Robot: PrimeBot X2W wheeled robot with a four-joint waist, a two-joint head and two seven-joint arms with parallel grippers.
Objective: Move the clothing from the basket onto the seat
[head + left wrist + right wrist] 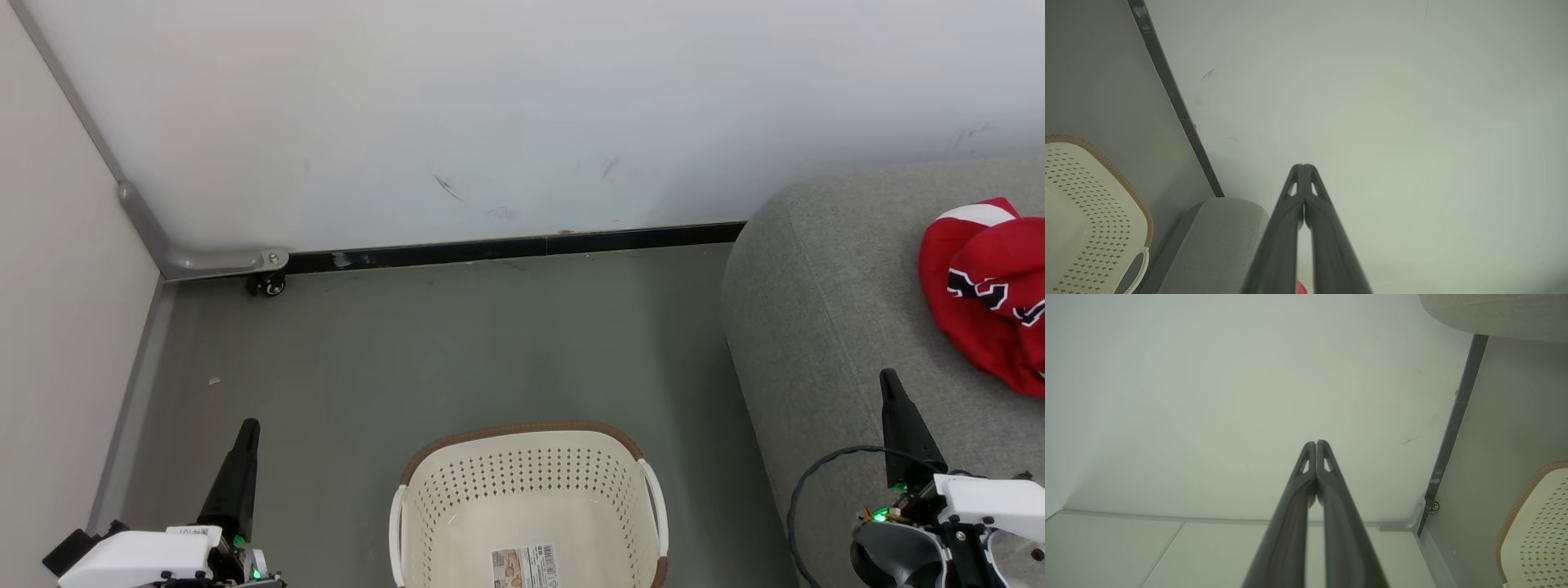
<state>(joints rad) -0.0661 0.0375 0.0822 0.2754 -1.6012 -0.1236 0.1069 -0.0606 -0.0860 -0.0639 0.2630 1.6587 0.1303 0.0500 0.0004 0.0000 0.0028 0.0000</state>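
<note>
1. We see the clothing [988,290], a bright red bundle w/ white trim, lying on the seat [824,327] at the right edge of the head view. The frame cuts part of it off.
2. The right gripper [888,376] shows against the seat's grey fabric at lower right. The clothing lies beyond it & to its right, near but not touching.
3. Right gripper: fingers pressed together tip to tip, nothing btwn them. The right wrist view shows the same, w/ the fingers [1294,522] aimed at the white wall [490,106].
4. The left gripper [249,425] is at lower left over the grey-green floor [457,343], well apart from the clothing. The basket [522,478] sits btwn the two grippers.
5. Left gripper: closed tight too, holding nothing. In the left wrist view a small red sliver [1301,288] shows at the bottom edge btwn its fingers [1278,245], beside the seat's rounded end.
6. The basket is cream perforated plastic w/ a brown rim & white handles. It stands on the floor near the seat's left side, w/ a strip of floor showing btwn them.
7. Writing: the clothing carries black-&-white block lettering, but it's crumpled, so we can't read it.
8. On the basket's bottom lies a paper label [525,567] w/ a barcode & small print, too small for us to read.
9. A black baseboard [506,247] runs along the wall's foot, & a small caster [269,286] sits at its left end.
</note>
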